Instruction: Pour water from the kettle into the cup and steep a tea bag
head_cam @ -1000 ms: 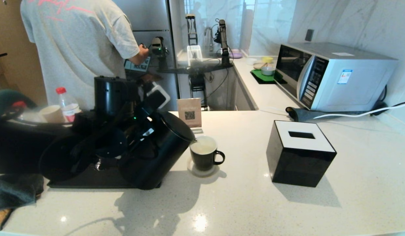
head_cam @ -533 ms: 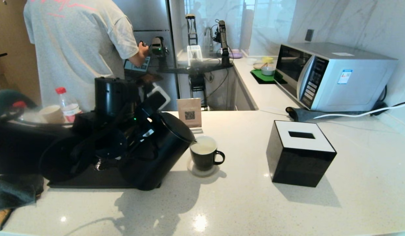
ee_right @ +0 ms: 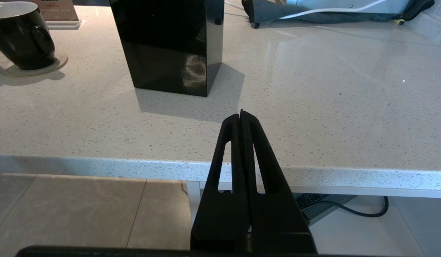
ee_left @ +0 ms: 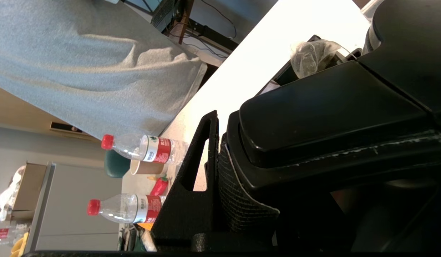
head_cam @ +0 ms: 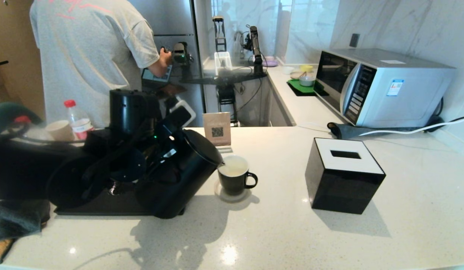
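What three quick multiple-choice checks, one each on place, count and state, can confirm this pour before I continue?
1. Where is the kettle spout?
A. at the cup rim
B. over the tissue box
C. beside the microwave

2. How many red-capped bottles show in the left wrist view?
A. none
B. two
C. five

3. How is the right gripper?
A. wide open
B. holding the cup
C. shut, empty

Answers: 1 A, the tilted spout meets the rim; 2 B, bottles and; 3 C, its fingers are pressed together off the counter edge.
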Motion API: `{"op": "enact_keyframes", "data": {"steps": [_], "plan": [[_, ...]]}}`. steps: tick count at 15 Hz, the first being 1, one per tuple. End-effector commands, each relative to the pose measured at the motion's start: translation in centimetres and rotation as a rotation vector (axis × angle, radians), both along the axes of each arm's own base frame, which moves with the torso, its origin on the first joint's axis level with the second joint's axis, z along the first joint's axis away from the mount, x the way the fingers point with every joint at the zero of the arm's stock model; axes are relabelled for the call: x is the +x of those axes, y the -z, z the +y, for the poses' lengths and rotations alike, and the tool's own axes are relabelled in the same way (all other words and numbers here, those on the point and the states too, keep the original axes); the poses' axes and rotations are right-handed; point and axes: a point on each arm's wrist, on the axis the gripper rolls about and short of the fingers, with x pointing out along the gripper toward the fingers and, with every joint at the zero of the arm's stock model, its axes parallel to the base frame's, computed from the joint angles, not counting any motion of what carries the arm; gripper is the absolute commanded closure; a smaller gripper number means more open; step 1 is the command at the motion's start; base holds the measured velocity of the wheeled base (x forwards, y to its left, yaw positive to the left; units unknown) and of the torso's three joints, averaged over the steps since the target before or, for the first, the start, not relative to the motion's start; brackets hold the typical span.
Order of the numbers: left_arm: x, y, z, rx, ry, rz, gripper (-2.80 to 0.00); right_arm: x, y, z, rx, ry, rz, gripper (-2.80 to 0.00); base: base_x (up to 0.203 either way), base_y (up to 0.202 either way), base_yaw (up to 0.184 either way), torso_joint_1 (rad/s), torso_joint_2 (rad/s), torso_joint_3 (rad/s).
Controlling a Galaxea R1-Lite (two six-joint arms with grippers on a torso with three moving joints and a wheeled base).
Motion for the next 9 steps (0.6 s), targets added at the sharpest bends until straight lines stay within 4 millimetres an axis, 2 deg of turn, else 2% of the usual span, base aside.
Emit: {"op": "enact_keyframes", "data": {"steps": [1,9], "plan": [[0.02,-0.03,-0.05,0.003,-0.001,-0.003,0.00,0.01,0.00,0.00,-0.001,-0.001,0.001,0.00,0.000,0.000,0.000,0.000,0.00,0.000],[-0.02,0.00,-0.53,0.005,0.013,-0.003,0.00,0.01,0.00,0.00,-0.001,-0.001,0.001,0.00,0.000,0.000,0.000,0.000,0.00,0.000]]}}
